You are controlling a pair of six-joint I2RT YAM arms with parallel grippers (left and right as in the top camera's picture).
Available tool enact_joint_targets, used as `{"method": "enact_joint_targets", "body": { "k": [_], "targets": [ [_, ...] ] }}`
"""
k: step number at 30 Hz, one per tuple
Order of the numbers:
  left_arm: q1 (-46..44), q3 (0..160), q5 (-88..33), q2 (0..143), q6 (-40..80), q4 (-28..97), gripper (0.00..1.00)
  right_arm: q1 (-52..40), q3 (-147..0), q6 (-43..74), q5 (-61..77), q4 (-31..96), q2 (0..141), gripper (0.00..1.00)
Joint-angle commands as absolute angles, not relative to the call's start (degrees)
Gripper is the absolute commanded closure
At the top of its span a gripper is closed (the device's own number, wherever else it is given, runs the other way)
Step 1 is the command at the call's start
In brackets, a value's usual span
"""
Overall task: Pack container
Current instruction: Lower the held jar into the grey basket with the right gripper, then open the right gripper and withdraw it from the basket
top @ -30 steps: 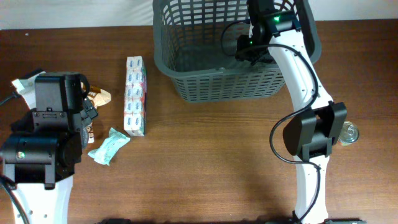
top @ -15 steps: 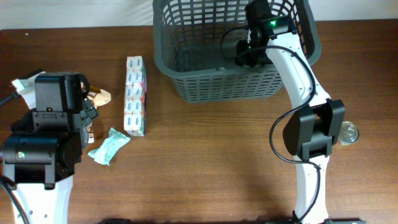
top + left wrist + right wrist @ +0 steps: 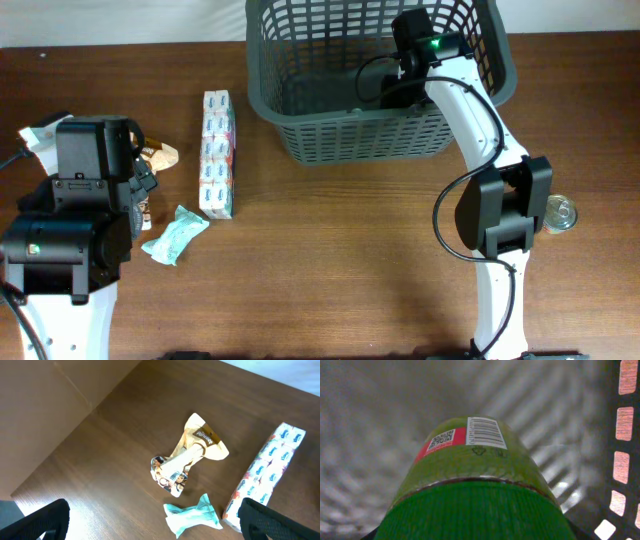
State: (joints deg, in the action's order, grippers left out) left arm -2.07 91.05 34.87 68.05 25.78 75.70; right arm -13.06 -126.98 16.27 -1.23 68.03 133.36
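Dark brown wood table [image 3: 330,260], seen from above and from both my wrists. The container [image 3: 350,140], a big grey lattice basket, stands at the far edge of the table, right of centre. My right end effector [image 3: 392,82] reaches down inside it, near the front wall. I judge it is clamped on a jar [image 3: 470,475] by the ribbed green lid, since the jar fills the right wrist view lid-first; the fingers themselves barely show.

To do this step well, I should lower the jar until its base meets the basket floor, keep it off the slotted wall [image 3: 625,420] close on the right, and let go only once it is supported. Setting it toward a corner would leave room for the other goods.

The jar's green label carries a barcode and a QR code on a red panel; I can read no brand name.

Outside the container, a tin can [image 3: 560,213] sits near my right arm's base. Well to the left lie a long tissue pack [image 3: 265,475], a crumpled beige wrapper [image 3: 190,455] and a teal packet [image 3: 192,515]; their print is too small to read. My left end effector [image 3: 153,510] hangs above them, spread wide and holding nothing.
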Motion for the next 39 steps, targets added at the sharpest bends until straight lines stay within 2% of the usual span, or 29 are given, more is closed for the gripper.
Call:
{"method": "enact_joint_targets", "body": {
  "k": [1, 2, 6, 10, 13, 15, 19, 23, 26, 34, 39],
  "targets": [
    [-1.69, 91.88, 34.65, 68.18, 26.11, 75.75, 0.0, -12.99, -126.89, 16.34, -2.39, 67.61, 132.64, 0.86],
    [-1.69, 91.88, 34.68, 68.18, 26.11, 75.75, 0.0, -12.99, -126.89, 16.34, -2.39, 67.64, 132.64, 0.84],
    [-1.69, 91.88, 34.65, 68.18, 26.11, 75.75, 0.0, -13.02, -126.89, 16.36, -2.39, 67.66, 132.64, 0.6],
    [-1.69, 91.88, 34.65, 68.18, 26.11, 75.77, 0.0, -12.99, -126.89, 16.34, -2.42, 67.66, 132.64, 0.47],
    [-1.69, 91.88, 34.65, 68.18, 26.11, 75.75, 0.0, -12.99, -126.89, 16.34, -2.39, 67.64, 132.64, 0.44],
    [-1.69, 91.88, 34.65, 68.18, 26.11, 75.75, 0.0, -12.99, -126.89, 16.34, -2.42, 67.64, 132.64, 0.39],
    [-1.69, 91.88, 34.68, 68.18, 26.11, 75.75, 0.0, -12.99, -126.91, 16.34, -2.42, 67.61, 132.64, 0.38],
    [-1.69, 91.88, 34.68, 68.18, 26.11, 75.75, 0.0, -13.02, -126.89, 16.34, -2.42, 67.61, 132.64, 0.19],
    [-1.69, 91.88, 34.65, 68.18, 26.11, 75.77, 0.0, -12.99, -126.89, 16.34, -2.42, 67.61, 132.64, 0.01],
    [-1.69, 91.88, 34.68, 68.18, 26.11, 75.77, 0.0, -12.99, -127.72, 15.0, -2.39, 67.46, 132.57, 0.01],
    [-1.69, 91.88, 34.68, 68.18, 26.11, 75.75, 0.0, -13.02, -136.46, 13.76, -2.0, 70.13, 132.57, 0.01]
  ]
}}
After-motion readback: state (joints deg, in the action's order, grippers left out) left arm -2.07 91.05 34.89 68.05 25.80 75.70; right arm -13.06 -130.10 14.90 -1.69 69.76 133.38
